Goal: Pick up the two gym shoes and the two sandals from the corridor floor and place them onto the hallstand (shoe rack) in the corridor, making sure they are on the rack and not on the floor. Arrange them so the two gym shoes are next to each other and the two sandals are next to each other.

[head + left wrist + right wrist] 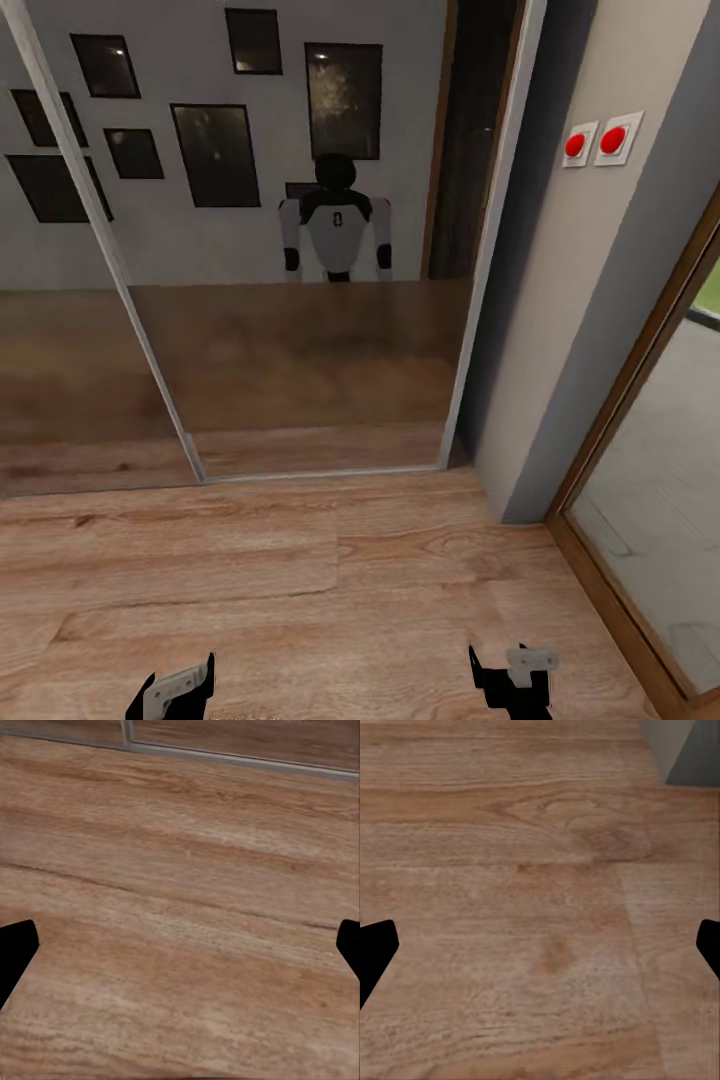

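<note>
— What is seen beneath the grippers?

— The corridor floor (300, 580) is seen under both. It is laid in light brown wood-grain planks, smooth and matt, with darker streaks and a knot-like swirl. In the head view the planks' long axis runs across the picture, from side to side.

— How are the claws set?

— The left gripper (180, 945) is held spread wide, one dark fingertip at each edge of the left wrist view, with bare planking between. The right gripper (540, 945) is spread just as wide over the boards, and nothing is held in either. In the head view both are seen low at the bottom edge, black fingers with pale grey plates, well apart from each other.

— And what is faced ahead?

— A mirrored sliding door (300, 250) in a thin pale metal frame is met by the floor; its lower track (240, 757) is caught at the far edge of the left wrist view. The robot's own reflection (335, 220), white and black, is shown in the glass, along with dark framed pictures (215, 155) on a grey wall.

— To the right?

— A grey wall (560, 330) carrying two red round buttons (595, 142) on white plates is seen, then a wood-framed glass panel (650, 480). The wall's base corner (679, 750) is glimpsed in the right wrist view.
</note>
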`<state>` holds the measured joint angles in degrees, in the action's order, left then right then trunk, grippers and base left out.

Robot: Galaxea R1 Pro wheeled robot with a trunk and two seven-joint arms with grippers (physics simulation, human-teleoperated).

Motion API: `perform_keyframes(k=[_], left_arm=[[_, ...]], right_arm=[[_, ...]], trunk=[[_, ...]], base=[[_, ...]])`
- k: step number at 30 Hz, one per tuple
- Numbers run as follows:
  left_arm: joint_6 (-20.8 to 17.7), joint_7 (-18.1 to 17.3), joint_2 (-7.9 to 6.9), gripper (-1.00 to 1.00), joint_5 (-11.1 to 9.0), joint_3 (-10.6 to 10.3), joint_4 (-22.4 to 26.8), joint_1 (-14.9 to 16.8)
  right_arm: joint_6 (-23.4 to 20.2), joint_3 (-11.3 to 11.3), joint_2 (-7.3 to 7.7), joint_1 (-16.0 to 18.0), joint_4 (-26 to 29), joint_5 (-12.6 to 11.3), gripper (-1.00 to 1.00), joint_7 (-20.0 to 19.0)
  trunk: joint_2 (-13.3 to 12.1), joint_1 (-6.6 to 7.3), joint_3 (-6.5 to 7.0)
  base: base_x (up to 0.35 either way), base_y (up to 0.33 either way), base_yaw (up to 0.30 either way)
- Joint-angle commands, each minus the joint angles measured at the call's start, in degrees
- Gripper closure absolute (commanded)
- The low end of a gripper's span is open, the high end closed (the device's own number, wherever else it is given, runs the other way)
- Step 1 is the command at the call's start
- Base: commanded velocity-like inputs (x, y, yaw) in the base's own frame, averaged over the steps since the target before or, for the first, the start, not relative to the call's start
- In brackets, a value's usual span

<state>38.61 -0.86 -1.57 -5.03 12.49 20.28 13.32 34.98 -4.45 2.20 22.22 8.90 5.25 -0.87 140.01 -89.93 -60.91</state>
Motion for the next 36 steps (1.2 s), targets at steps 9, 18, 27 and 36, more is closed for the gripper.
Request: perform_keyframes(k=[9, 18, 27, 36], left_arm=[[0.16, -0.11, -0.01, -1.0, -0.5, -0.19, -0.07, 0.04], [0.15, -0.08, 0.06, -1.0, -0.5, -0.19, -0.07, 0.04], [0.15, -0.11, 0.07, -1.0, -0.5, -0.19, -0.07, 0.04], [0.15, -0.05, 0.08, -1.0, -0.5, -0.19, -0.07, 0.04]], right_arm=[[0.18, -0.48, -0.01, 0.0, -0.03, 0.55, -1.0, -0.09], [0.18, -0.48, -0.01, 0.01, -0.03, 0.55, -1.0, -0.09], [0.18, -0.48, -0.01, 0.02, -0.03, 0.55, -1.0, -0.09], [0.18, -0.48, -0.01, 0.02, -0.03, 0.55, -1.0, -0.11]], trunk=[[0.02, 0.01, -0.05], [0.02, 0.01, -0.05], [0.02, 0.01, -0.05], [0.02, 0.01, -0.05]], base=[[0.003, -0.002, 0.274], [0.028, -0.087, 0.274], [0.039, -0.253, 0.273], [0.004, -0.272, 0.165]])
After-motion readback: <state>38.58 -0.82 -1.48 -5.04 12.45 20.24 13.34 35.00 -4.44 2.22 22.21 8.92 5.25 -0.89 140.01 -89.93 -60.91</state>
